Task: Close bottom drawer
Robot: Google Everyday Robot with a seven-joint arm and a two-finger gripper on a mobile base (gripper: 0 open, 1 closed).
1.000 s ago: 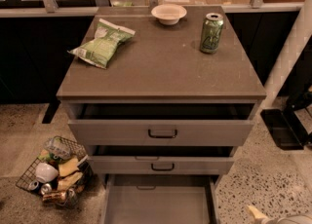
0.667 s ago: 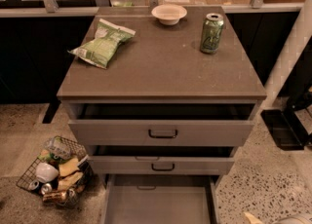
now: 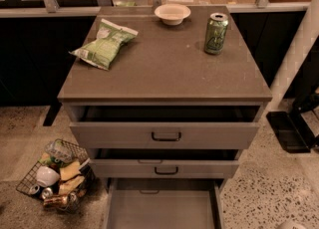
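A: Grey cabinet top [image 3: 164,73] w/ chip bag [image 3: 103,44], bowl [image 3: 172,13], can [image 3: 216,34]. Speckled floor [image 3: 269,188], wire basket [image 3: 55,175] at left.

B: We see the bottom drawer [image 3: 162,208] out twd camera, lowest of three, long axis front-to-back. Gripper [image 3: 291,225]: pale sliver, btm-right corner; its state we can't tell.

Single camera view, elevated in front of the cabinet [image 3: 164,68], facing steeply down at close range. Lower frame edge crops the bottom drawer [image 3: 162,208]. The gripper [image 3: 293,225] shows only at the bottom right edge.
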